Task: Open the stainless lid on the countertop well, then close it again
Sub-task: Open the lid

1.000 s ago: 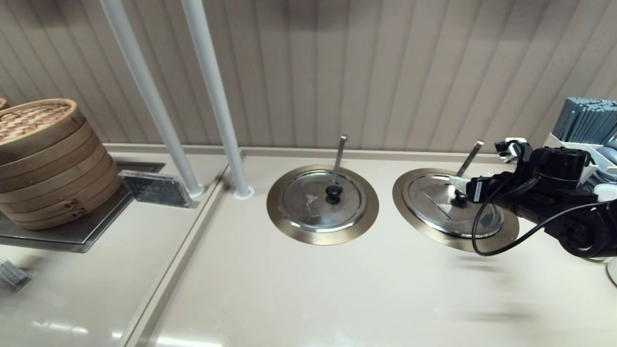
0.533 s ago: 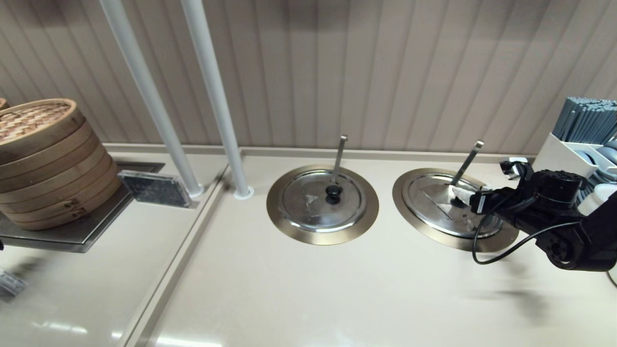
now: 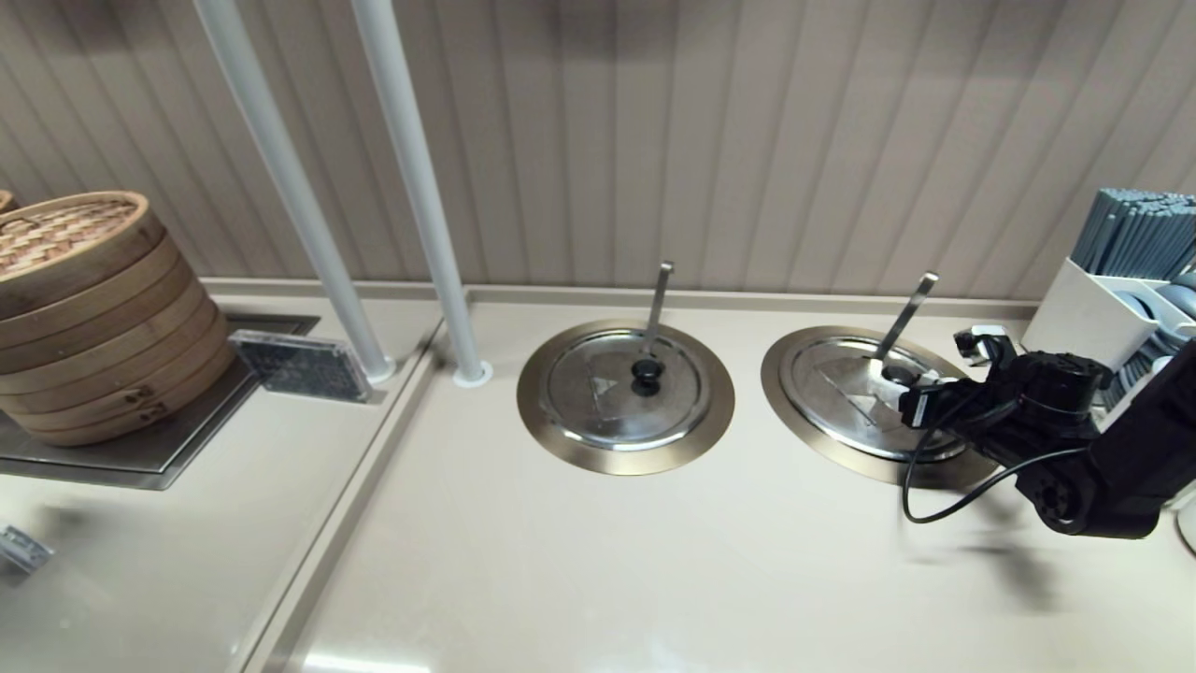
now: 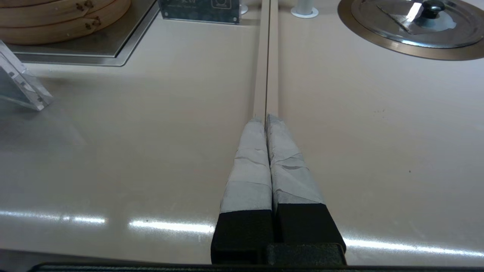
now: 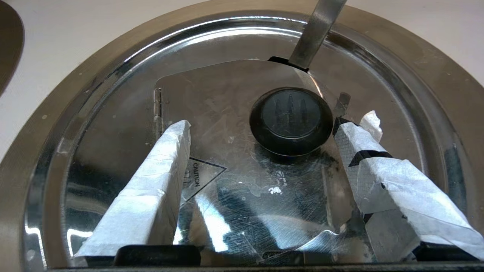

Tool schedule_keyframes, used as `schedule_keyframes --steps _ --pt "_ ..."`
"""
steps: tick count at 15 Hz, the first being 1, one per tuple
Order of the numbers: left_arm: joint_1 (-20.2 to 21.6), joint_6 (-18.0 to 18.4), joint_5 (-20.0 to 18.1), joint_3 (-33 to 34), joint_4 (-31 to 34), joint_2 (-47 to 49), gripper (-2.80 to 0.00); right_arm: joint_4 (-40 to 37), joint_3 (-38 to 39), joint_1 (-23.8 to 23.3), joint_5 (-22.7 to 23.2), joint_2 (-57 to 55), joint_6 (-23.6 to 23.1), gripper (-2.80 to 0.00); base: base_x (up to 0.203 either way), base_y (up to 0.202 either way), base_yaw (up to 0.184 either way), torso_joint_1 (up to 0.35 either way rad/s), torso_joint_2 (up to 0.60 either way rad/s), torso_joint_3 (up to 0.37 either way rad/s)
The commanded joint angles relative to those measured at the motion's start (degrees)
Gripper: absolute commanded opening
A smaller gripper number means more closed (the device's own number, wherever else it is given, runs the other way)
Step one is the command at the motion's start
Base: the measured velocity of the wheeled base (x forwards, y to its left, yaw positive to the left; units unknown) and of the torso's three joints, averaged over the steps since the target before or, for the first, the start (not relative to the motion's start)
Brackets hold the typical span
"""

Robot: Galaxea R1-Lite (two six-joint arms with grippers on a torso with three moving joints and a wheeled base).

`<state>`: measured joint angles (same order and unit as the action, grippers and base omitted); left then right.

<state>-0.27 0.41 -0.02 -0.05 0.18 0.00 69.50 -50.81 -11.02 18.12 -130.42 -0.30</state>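
The stainless lid [image 3: 846, 388] lies flat over the countertop well, whose bronze ring [image 3: 780, 383] shows around it. The slanted ladle handle [image 3: 908, 308] pokes through the lid's notch. In the right wrist view the lid [image 5: 227, 98] fills the frame, with its black knob [image 5: 290, 120] and the ladle handle [image 5: 315, 32]. My right gripper [image 5: 262, 126] hovers low over the lid, open, its taped fingertips either side of the knob and just short of it, holding nothing. It sits at the lid's right side [image 3: 911, 397]. My left gripper [image 4: 266, 120] is shut and empty above the counter seam.
The twin lid [image 3: 624, 385] with an upright ladle handle sits left of the task lid. Two white poles [image 3: 420, 187] rise at the back left. Stacked bamboo steamers [image 3: 84, 308] stand far left. A white caddy of chopsticks [image 3: 1112, 308] stands just behind my right arm.
My right gripper has come down toward the black knob, still open. The lid still rests flat on the well.
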Motion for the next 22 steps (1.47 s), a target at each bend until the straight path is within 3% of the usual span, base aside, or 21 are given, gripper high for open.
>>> schedule_keyframes --steps 1,10,17,22 --pt "0.00 0.03 0.02 -0.04 0.00 0.00 -2.80 0.46 -1.75 -0.05 0.00 -2.81 0.02 0.00 0.000 0.000 0.000 0.000 0.00 0.000" --pt "0.00 -0.05 0.02 0.01 0.00 0.00 -2.80 0.46 -4.21 -0.14 -0.01 -3.97 0.30 0.00 0.000 0.000 0.000 0.000 0.00 0.000" --pt "0.00 -0.05 0.02 0.05 0.03 0.00 -2.80 0.29 -3.77 0.75 0.16 -1.40 5.06 0.00 0.000 0.000 0.000 0.000 0.00 0.000" --pt "0.00 -0.05 0.02 0.05 0.00 0.00 -2.80 0.20 -3.24 1.43 0.16 -1.23 5.49 0.00 0.000 0.000 0.000 0.000 0.00 0.000"
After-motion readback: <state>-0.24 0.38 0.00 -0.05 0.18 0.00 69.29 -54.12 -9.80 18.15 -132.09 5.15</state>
